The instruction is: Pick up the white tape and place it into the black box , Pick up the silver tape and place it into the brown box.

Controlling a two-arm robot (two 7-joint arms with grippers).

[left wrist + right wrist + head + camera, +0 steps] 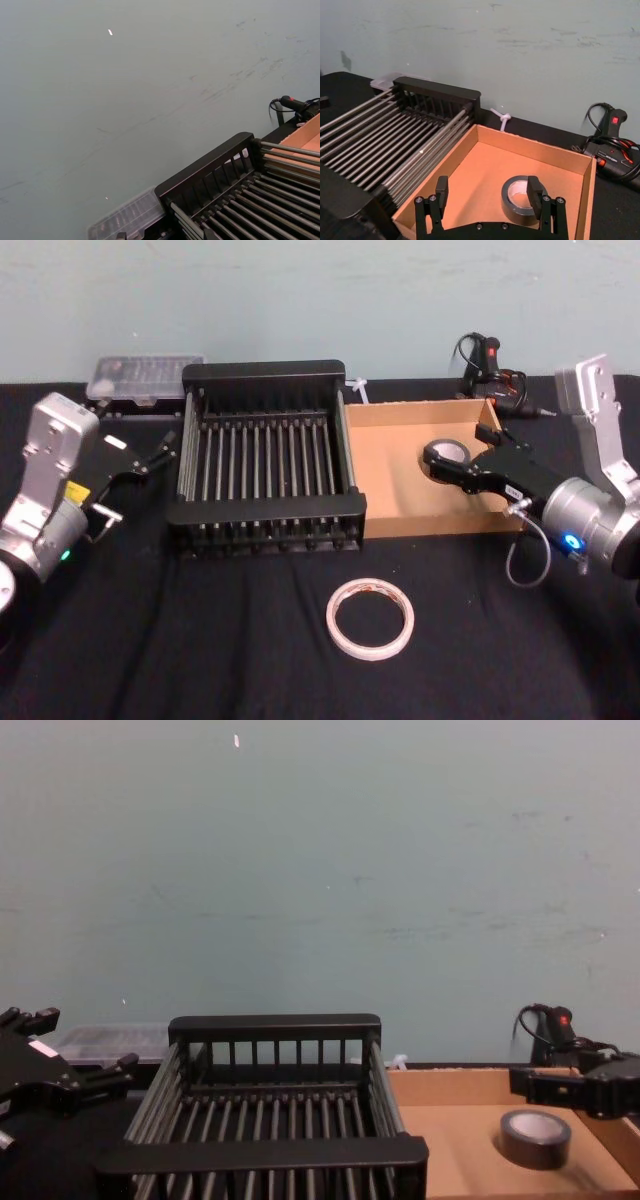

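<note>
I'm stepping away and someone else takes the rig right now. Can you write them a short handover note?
Right gripper: jaws open, over the brown box, beside the silver tape.
Left gripper: jaws open, holding nothing, left of the black box.
Silver tape lies flat inside the brown box: that half looks done.
White tape lies flat on the table in front of the boxes, untouched.
Left: pick up the white tape and put it in the black box.

No legible text or labels.
</note>
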